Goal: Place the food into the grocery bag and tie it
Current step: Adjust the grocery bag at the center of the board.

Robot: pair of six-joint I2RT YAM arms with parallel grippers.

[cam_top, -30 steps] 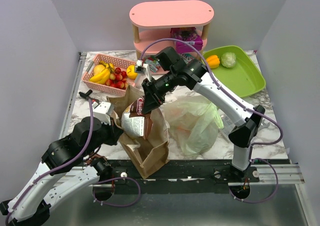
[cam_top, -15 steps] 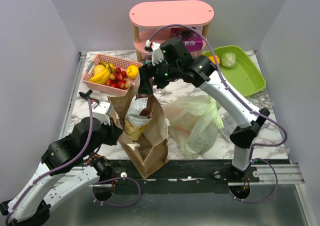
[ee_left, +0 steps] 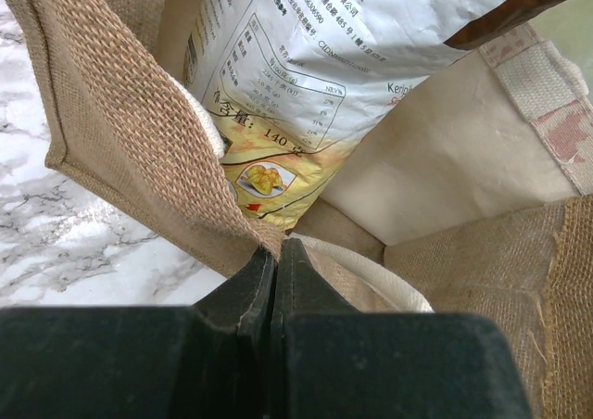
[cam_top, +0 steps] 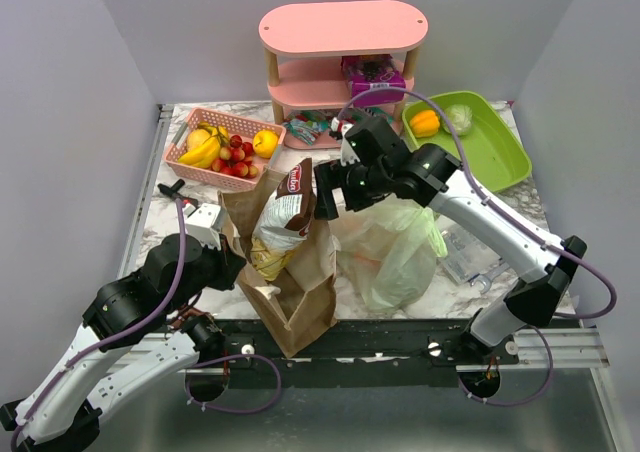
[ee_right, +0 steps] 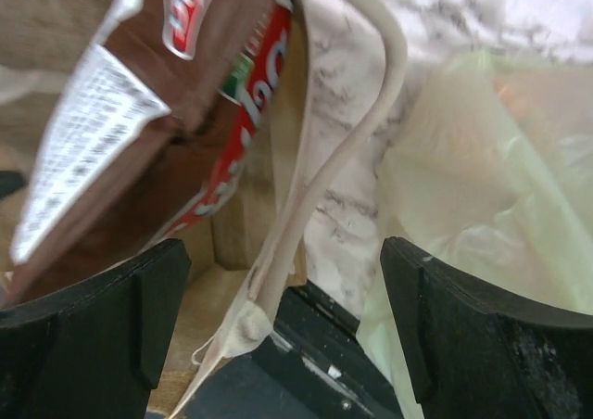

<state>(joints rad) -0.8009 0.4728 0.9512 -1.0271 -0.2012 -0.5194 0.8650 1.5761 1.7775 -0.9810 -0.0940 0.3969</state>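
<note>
A white-and-brown snack pack (cam_top: 283, 212) stands tilted in a stiff brown burlap bag (cam_top: 300, 302), its top sticking out. My left gripper (ee_left: 275, 249) is shut on that bag's near rim (ee_left: 120, 132), with the snack pack (ee_left: 306, 57) just beyond it. My right gripper (cam_top: 328, 194) hangs open beside the pack's top, holding nothing. Between its wide-apart fingers I see the snack pack (ee_right: 139, 113), the brown bag's white handle (ee_right: 343, 150) and the pale-green grocery bag (ee_right: 482, 178). The grocery bag (cam_top: 395, 247) lies crumpled on the table right of the brown bag.
A pink basket (cam_top: 222, 147) of fruit sits back left. A pink shelf (cam_top: 340, 32) at the back holds a purple box (cam_top: 375, 75). A green tray (cam_top: 490, 147) back right holds an orange pepper (cam_top: 426, 122) and a pale vegetable (cam_top: 458, 118). Clear wrapping (cam_top: 465, 257) lies right.
My right gripper opened and let go of the snack pack, which now rests in the brown bag. The right arm has swung to the right. The left arm has not moved.
</note>
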